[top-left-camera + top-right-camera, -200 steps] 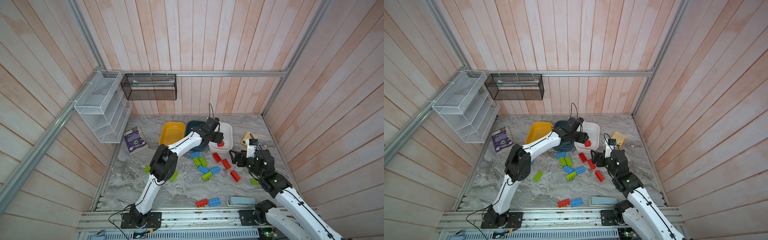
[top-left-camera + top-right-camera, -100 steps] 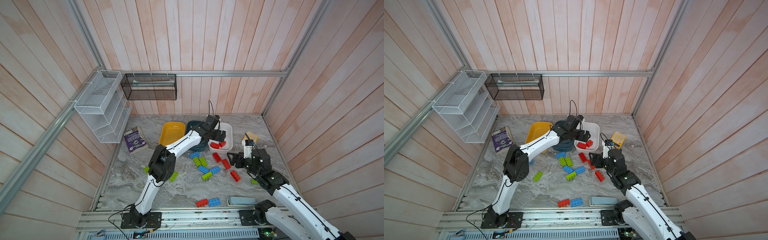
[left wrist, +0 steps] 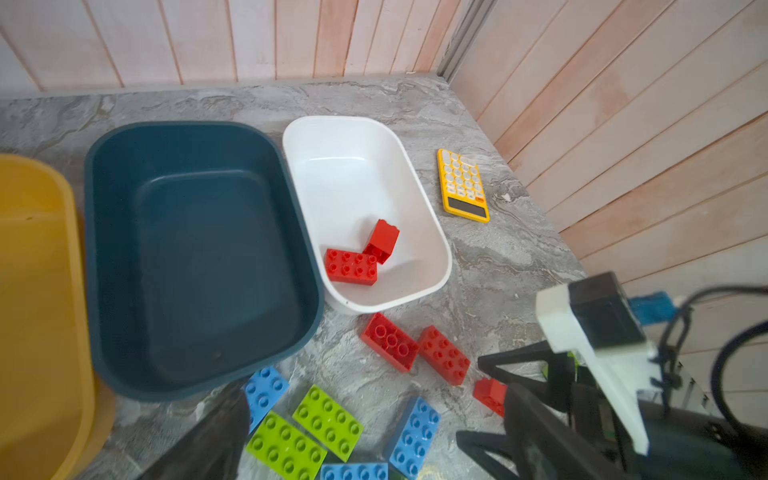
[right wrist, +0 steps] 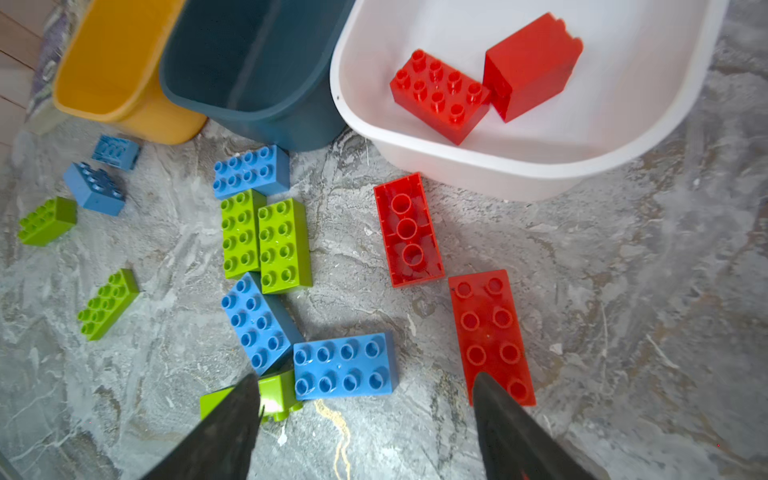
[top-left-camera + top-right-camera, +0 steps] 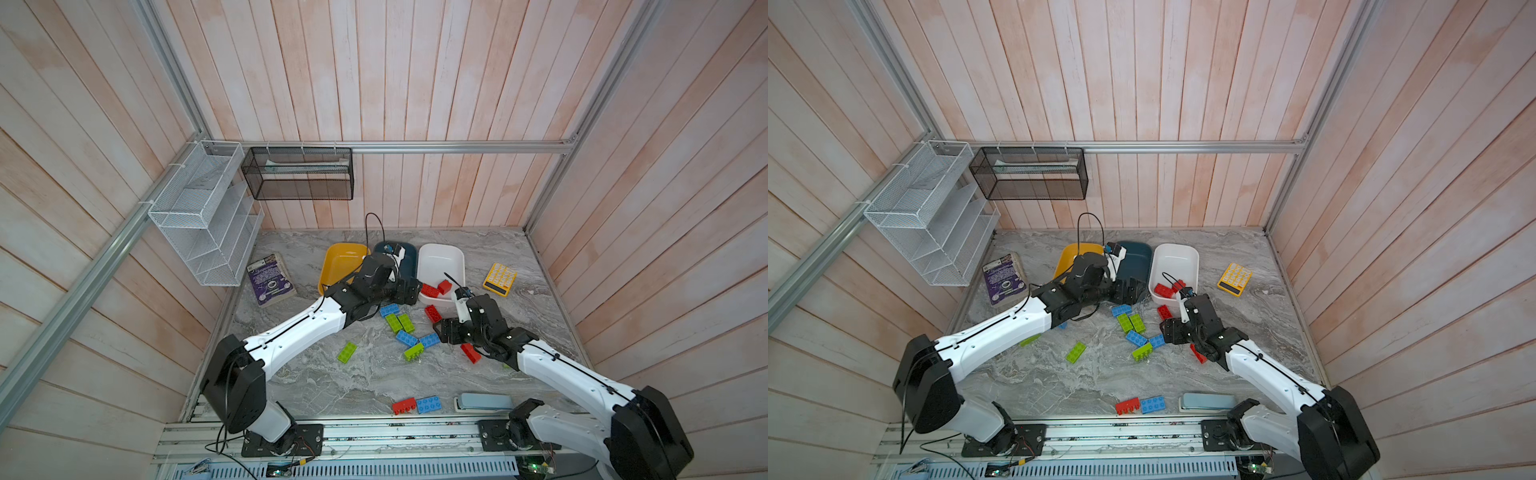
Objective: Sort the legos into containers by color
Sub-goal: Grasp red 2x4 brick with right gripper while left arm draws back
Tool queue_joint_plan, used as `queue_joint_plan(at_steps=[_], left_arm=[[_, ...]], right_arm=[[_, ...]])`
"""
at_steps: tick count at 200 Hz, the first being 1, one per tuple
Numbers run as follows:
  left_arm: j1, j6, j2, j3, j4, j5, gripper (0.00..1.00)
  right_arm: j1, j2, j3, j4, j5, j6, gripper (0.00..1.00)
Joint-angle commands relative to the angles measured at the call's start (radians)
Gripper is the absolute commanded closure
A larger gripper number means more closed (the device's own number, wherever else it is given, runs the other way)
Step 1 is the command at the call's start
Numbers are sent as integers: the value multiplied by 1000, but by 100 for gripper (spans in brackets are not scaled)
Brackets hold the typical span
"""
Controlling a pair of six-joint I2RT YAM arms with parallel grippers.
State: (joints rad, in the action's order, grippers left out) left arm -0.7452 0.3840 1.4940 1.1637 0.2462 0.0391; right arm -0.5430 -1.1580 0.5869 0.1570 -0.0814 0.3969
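The legos (image 4: 284,245) are barely sorted: two red ones (image 3: 357,262) lie in the white tub (image 3: 345,174), the teal tub (image 3: 199,249) and the yellow tub (image 3: 33,270) look empty, the rest litter the table (image 4: 623,291), and the left tool (image 5: 411,289) and the right tool (image 4: 363,382) both gape apart, holding nothing.

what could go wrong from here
1. The open right gripper hangs over a blue brick touching a green brick, with a red brick alongside; closing could catch two colours.
2. The open left gripper sits at the teal tub, close to the right arm; moving either carelessly could make them collide.
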Motion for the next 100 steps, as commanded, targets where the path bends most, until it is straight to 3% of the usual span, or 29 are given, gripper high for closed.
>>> queue_joint_plan(at_steps=[1, 42, 100], left_arm=[[3, 48, -105, -137, -51, -55, 4], [4, 101, -282, -339, -58, -87, 4], [3, 128, -383, -445, -3, -106, 5]], right_arm=[[-6, -55, 40, -58, 43, -1, 19], [-6, -187, 88, -105, 64, -21, 18], [-7, -312, 153, -133, 120, -55, 24]])
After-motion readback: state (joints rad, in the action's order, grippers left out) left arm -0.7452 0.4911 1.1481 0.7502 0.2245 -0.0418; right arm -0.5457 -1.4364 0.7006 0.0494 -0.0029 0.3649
